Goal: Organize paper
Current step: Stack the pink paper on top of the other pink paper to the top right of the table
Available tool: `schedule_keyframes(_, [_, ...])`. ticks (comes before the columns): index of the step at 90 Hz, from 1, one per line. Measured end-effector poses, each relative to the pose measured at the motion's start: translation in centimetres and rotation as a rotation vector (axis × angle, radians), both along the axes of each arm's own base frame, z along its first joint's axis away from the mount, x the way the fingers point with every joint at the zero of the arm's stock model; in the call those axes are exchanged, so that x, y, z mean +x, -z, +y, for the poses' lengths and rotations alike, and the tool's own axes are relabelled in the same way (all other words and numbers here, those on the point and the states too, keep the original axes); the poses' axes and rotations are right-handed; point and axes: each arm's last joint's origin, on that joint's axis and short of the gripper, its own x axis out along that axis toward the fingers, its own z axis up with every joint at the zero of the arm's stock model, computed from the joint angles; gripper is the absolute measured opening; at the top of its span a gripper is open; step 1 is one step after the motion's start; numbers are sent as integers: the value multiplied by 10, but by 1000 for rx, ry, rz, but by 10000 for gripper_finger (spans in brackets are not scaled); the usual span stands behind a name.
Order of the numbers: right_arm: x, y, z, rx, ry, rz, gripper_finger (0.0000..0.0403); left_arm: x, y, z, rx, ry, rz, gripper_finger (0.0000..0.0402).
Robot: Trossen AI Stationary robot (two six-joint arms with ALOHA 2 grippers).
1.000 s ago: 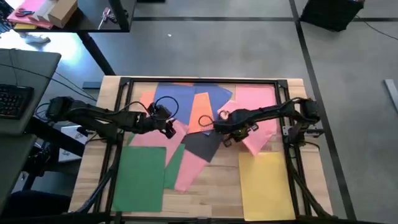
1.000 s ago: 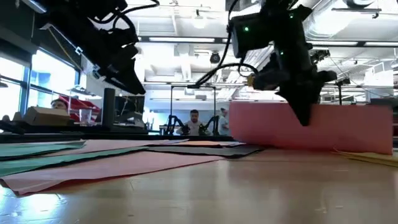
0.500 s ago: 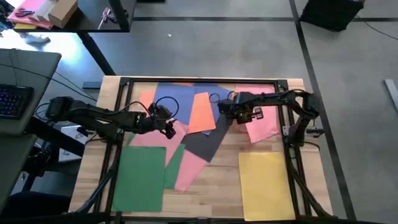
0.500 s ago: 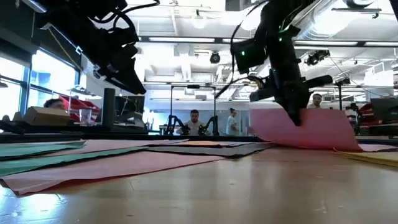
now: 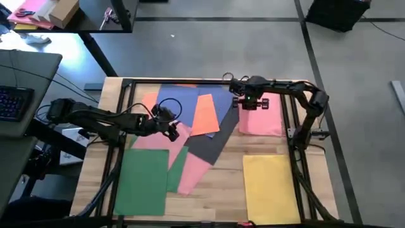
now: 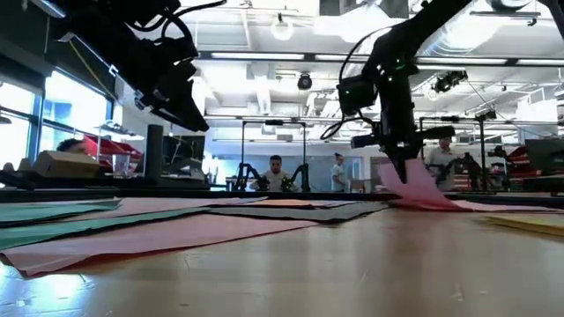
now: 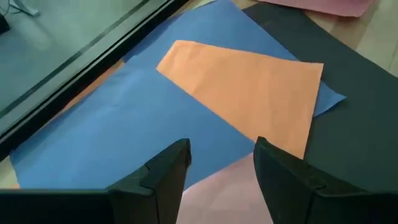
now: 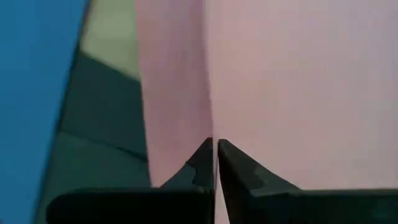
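Coloured paper lies in an overlapping pile on the wooden table: blue, orange, dark grey, pink and green sheets. A yellow sheet lies alone at the near right. My right gripper is shut on another pink sheet at the far right. My left gripper hangs open above the pile, over the blue and orange sheets, touching nothing. My right gripper pinches the pink sheet between its two fingers near the sheet's far left corner. The fingers come from above, pointing down. The held part is raised a little; from it the sheet slopes down and lies on the table.
A black metal frame runs around the table's far and side edges. Bare wood shows between the pile and the yellow sheet. A desk with a keyboard stands off the table's left.
My right gripper has carried the pink sheet from the table's middle toward the far right corner, staying shut. The sheet, which stood up folded under the gripper, has spread out and now lies almost flat on the table.
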Motion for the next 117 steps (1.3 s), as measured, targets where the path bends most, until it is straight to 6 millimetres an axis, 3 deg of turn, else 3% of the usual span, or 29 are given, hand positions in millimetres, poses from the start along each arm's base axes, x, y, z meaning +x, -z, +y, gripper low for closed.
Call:
schedule_keyframes(25, [-6,0,-7,-20,23,24,14,0,0,0,2,0,2,168])
schedule_keyframes(63, [9,0,12,-53,-143,38,162,0,0,0,8,3,-1,168])
schedule_keyframes(97, [13,0,14,-84,-269,52,244,0,0,0,7,10,2,168])
schedule_keyframes(117, [30,2,16,-204,-394,18,270,0,0,0,5,9,1,168])
